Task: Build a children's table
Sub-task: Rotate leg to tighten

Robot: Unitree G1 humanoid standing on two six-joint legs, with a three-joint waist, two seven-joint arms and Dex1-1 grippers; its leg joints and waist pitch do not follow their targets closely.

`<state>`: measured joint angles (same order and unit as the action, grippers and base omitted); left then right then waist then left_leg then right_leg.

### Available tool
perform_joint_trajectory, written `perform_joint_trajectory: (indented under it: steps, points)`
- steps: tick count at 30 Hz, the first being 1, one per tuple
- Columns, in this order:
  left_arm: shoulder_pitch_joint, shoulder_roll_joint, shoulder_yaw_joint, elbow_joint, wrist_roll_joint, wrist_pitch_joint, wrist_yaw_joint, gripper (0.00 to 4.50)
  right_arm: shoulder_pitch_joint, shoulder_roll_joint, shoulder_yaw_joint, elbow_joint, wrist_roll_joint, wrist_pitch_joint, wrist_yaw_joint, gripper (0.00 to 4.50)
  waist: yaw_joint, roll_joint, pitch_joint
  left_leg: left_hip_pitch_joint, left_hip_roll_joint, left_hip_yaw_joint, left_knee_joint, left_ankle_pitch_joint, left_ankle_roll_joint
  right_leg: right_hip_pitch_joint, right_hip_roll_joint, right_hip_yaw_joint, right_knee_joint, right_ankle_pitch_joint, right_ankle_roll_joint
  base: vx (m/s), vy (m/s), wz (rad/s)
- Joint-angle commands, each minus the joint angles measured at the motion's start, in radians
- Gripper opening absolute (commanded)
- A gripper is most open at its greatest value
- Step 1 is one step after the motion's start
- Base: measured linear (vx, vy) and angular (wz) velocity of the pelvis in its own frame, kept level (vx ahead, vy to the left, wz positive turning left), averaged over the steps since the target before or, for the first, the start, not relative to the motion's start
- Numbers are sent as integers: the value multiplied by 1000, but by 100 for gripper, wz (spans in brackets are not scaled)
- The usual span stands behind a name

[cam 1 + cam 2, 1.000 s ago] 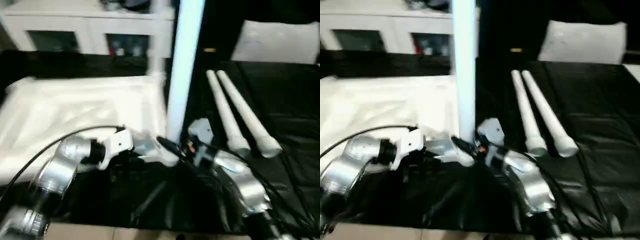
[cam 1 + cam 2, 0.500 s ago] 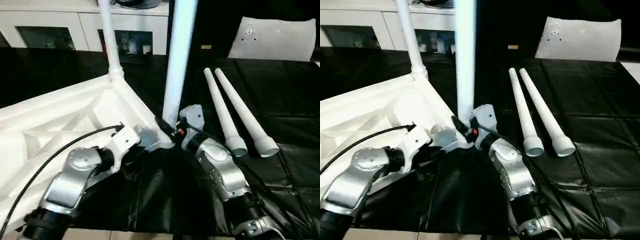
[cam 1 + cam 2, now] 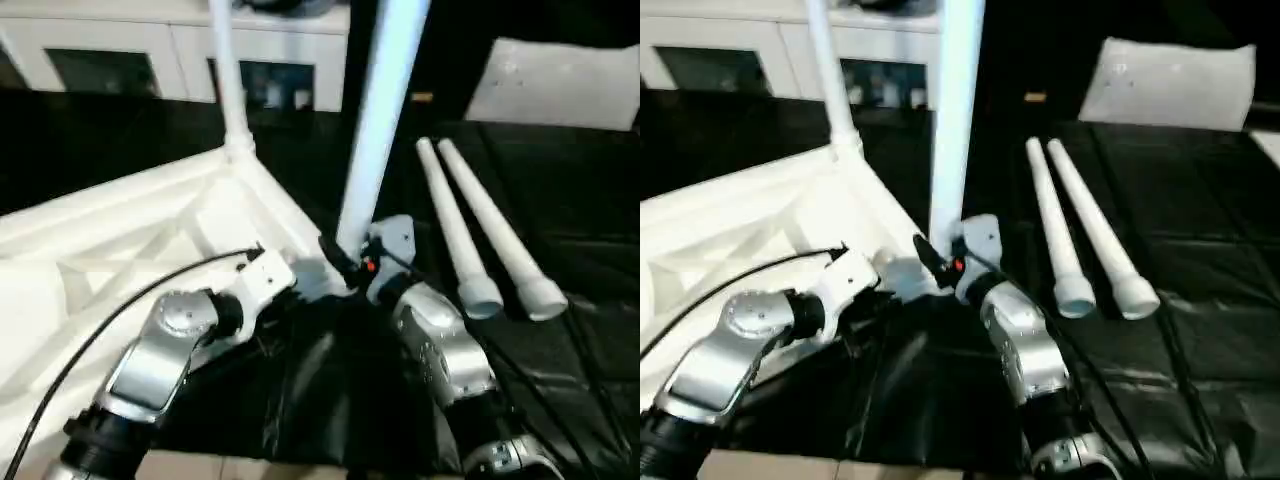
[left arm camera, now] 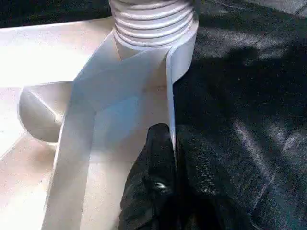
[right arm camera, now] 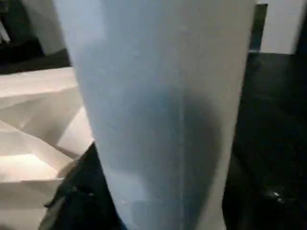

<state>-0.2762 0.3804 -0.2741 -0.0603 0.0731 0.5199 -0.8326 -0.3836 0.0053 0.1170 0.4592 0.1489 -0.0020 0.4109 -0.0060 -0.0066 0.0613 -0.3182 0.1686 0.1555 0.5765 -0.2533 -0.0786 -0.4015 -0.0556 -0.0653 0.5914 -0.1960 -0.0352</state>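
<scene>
Left eye view: the table top lies upside down on the black-covered worktop, ribs facing up, its near corner pointing toward the robot.
Far corner: one leg stands upright in its socket, rising out of the top of the picture.
Near corner: a second leg stands in the corner socket, leaning slightly to the right as it goes up — both arms meet at its base.
Left pincer: clenched on the thin side wall of the table top just below the corner socket; in the left wrist view the two black fingers pinch that wall from either side, with the leg's threaded end sitting in the socket above them.
Right pincer: at the foot of the leaning leg, the leg's pale shaft right in front of the wrist camera; a black finger shows at one side of it — whether the pincer grips the leg or stands loose around it I cannot tell.
Spare legs: two more legs lie side by side on the worktop to the right, touching or nearly so, wide open ends toward the robot.
Background: a white cabinet with glass doors stands behind the worktop; a white sheet lies at the far right.
</scene>
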Motion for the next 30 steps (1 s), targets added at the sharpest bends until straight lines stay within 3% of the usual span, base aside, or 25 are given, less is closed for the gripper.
perform_joint_trajectory:
  steps: [1,3,6,10,14,19,23,27,30]
  points:
    - [-10,-5,-47,-5,-12,-29,-36,0,51,-16,5,94,-34,62,-23,315,0,15,-36,-22,59,-10,-72,-69,67,54,-87,67,-63,-110,-265,0,0,0]
    - [-20,3,-45,8,-14,-40,-38,0,71,-14,-8,69,8,86,25,350,11,16,-41,-21,59,-8,-67,-23,80,58,-87,67,-55,-41,-280,0,0,0]
    - [-28,12,-45,23,-11,-55,-41,0,93,-22,-10,43,13,84,30,371,14,18,-43,-20,58,-7,-65,-1,90,59,-86,65,-50,0,-286,0,0,0]
    - [-40,36,-48,56,-8,-103,-61,0,160,-57,-7,-48,44,85,92,405,29,17,-43,-18,59,-7,-63,1,101,61,-87,65,-51,-2,-274,0,0,0]
    - [-56,71,-63,102,-5,-159,-106,0,236,-119,-10,-152,60,78,157,442,38,19,-44,-18,60,-8,-65,-30,87,63,-86,65,-55,-56,-250,0,0,0]
    - [-79,95,-75,160,-13,-227,-159,0,295,-206,-14,-281,87,132,233,447,34,15,-48,-23,55,-10,-63,-41,80,70,-87,65,-59,-92,-239,0,0,0]
    - [-101,116,-93,215,-39,-317,-245,0,318,-312,-21,-376,107,128,335,447,39,14,-53,-21,54,-9,-55,-4,104,70,-84,61,-55,-60,-232,0,0,0]
    - [-122,125,-107,249,-77,-374,-343,0,302,-382,-27,-423,132,155,411,447,43,15,-59,-18,57,-8,-50,29,130,67,-85,61,-44,1,-262,0,0,0]
    - [-144,131,-124,278,-78,-403,-387,0,287,-421,-9,-439,137,180,464,447,45,14,-60,-19,58,-9,-48,29,134,67,-88,59,-43,-7,-271,0,0,0]
